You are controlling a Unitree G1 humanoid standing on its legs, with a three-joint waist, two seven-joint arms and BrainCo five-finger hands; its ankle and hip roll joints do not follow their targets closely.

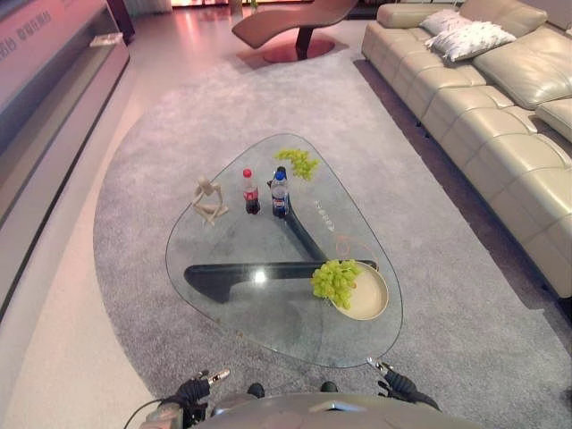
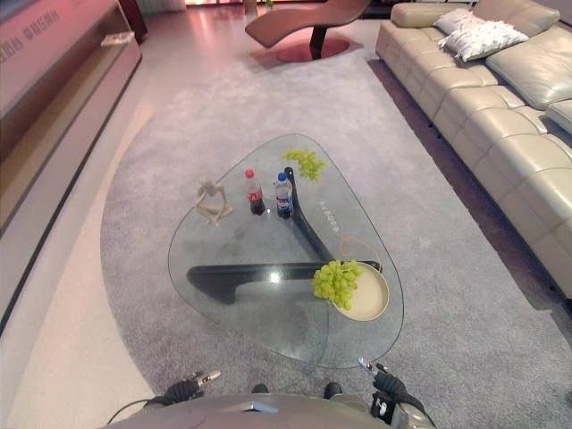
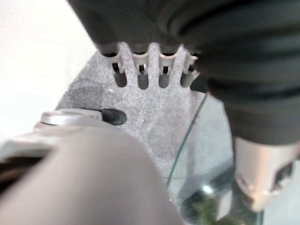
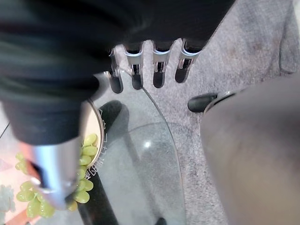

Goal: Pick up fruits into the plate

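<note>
A cream plate (image 1: 373,301) sits at the near right corner of the glass coffee table (image 1: 232,308). One bunch of green grapes (image 1: 335,280) lies over the plate's left rim, partly on the glass. A second bunch of green grapes (image 1: 298,163) rests at the table's far end. My left hand (image 1: 192,391) hangs low in front of the table's near left edge, its fingers (image 3: 140,75) straight and holding nothing. My right hand (image 1: 398,384) hangs off the near right edge with its fingers (image 4: 136,75) straight and empty. In the right wrist view the plate (image 4: 92,125) and its grapes (image 4: 84,159) lie past that hand.
A cola bottle (image 1: 251,192), a Pepsi bottle (image 1: 280,194) and a wooden figure (image 1: 209,201) stand mid-table. A beige sofa (image 1: 500,116) runs along the right, a low cabinet (image 1: 45,98) along the left and a lounge chair (image 1: 290,22) beyond. A grey rug (image 1: 179,116) surrounds the table.
</note>
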